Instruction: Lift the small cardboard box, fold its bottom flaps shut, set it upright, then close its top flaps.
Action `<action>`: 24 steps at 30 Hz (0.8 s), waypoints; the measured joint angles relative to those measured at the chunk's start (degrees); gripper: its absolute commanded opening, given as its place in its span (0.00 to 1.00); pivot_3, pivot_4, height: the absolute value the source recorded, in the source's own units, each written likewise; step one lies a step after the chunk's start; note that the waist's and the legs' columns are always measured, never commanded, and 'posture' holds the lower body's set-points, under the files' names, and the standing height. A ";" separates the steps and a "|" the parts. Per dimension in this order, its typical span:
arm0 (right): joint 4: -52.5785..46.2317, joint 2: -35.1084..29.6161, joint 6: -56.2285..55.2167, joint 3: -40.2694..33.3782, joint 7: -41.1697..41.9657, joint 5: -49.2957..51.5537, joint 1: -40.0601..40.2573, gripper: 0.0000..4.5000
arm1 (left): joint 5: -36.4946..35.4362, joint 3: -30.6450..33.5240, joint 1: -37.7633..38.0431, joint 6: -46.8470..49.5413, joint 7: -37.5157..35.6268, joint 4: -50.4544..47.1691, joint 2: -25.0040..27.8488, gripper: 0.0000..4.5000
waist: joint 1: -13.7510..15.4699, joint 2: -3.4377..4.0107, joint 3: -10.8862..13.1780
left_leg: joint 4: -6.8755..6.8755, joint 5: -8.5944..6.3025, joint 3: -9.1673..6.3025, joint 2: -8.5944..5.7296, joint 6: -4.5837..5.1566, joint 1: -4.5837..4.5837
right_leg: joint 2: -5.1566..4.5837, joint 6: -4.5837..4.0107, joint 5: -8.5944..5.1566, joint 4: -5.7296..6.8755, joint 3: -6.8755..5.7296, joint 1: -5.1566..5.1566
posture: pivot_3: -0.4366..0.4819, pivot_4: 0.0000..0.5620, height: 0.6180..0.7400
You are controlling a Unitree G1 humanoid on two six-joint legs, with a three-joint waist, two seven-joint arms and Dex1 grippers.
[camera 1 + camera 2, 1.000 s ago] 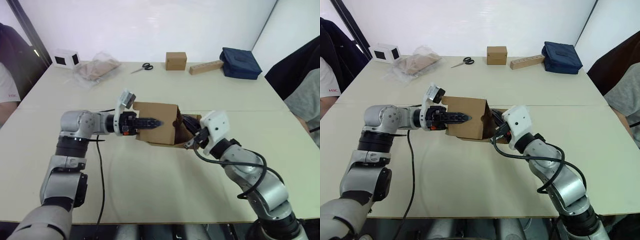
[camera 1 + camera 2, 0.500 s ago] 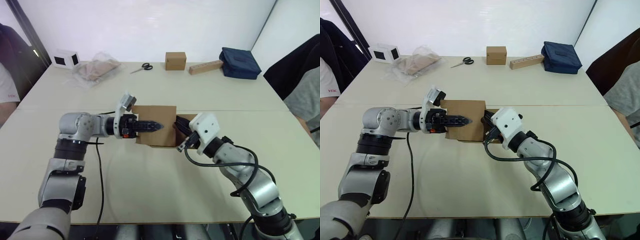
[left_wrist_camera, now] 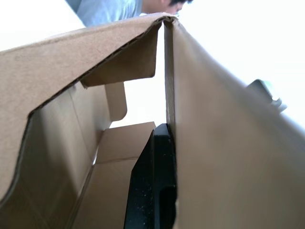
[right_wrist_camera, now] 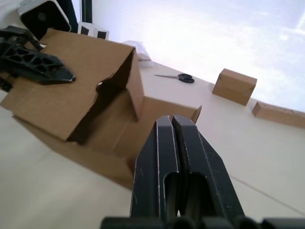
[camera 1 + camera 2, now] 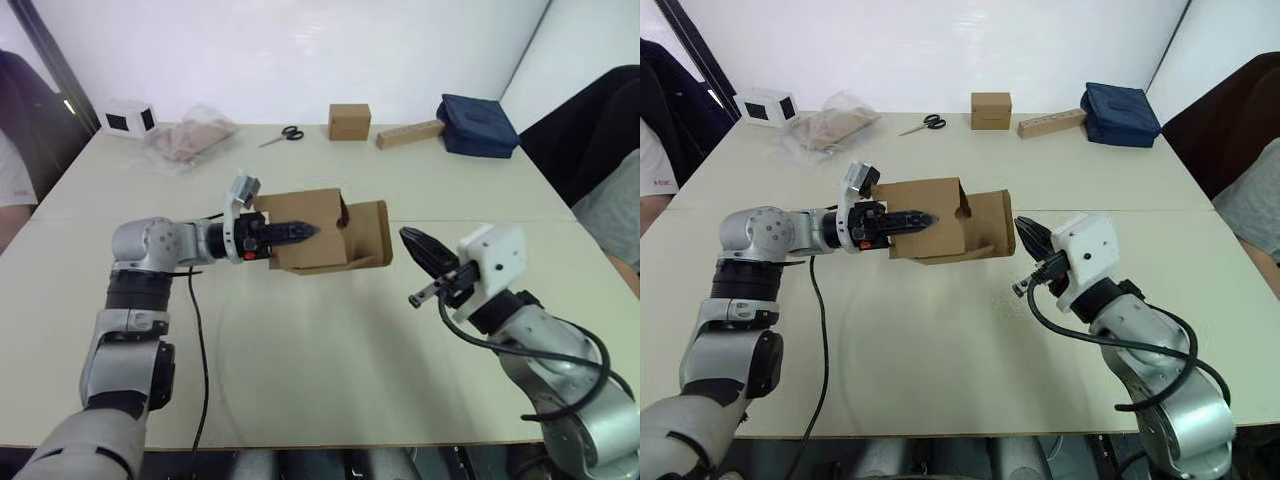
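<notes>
Table (image 5: 300, 360): big pale top, everything else sits on it or hangs over it.

Small cardboard box (image 5: 310, 235): lying on its side, held up off the table near the middle. Left gripper (image 5: 295, 231) has it pinched by one wall; the wrist view shows one black finger (image 3: 152, 186) inside the box against that wall, the other outside on the box face. Grip is thin, so I'd keep the lift low and the box level, else it'll likely swing or slip.

Bottom flaps (image 5: 368, 232): on the end facing the right arm, splayed open, one wide panel sticking out, not folded yet. Top flaps at the left-gripper end, open too.

Right gripper (image 5: 425, 250): just off the box, fingers pressed together, holding nothing. Prob. best used as a closed pusher: sweep the short flaps in first, then the wide ones, pushing toward the left grip so the box doesn't twist.

Contents: box inside looks empty, bare cardboard only.

Far edge: blue bag (image 5: 478, 126), plastic bag (image 5: 190, 140), long block (image 5: 411, 134), small cube box (image 5: 349, 121), scissors (image 5: 279, 136).
</notes>
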 measured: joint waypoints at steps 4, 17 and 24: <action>-1.50 0.83 0.87 0.70 -0.93 1.32 5.75 0.00 | -0.12 -0.01 -0.01 -0.24 -0.03 0.63 0.28 0.01 | -0.11 0.00 0.00 | 0.01 0.01 0.05 -0.01 -0.02 0.04 | -0.01 -0.10 -0.04 0.02 0.03 0.02 | 0.48 0.27 1.00; 6.21 1.52 -4.00 8.72 -0.77 -3.49 1.44 0.00 | -2.82 -0.04 0.13 2.46 -0.62 -1.63 0.09 0.01 | -0.15 -0.01 0.00 | 0.03 0.04 0.05 -0.03 -0.05 0.02 | -0.02 -0.13 0.00 -0.03 0.07 0.03 | 0.48 0.27 1.00; 10.77 1.51 -5.94 13.56 1.30 -5.54 -4.33 0.00 | -5.66 0.00 1.26 6.20 1.26 -5.84 -0.68 0.01 | -0.01 0.00 0.00 | 0.03 0.04 0.01 -0.03 -0.06 0.03 | -0.02 -0.13 0.00 -0.03 0.04 0.03 | 0.48 0.27 1.00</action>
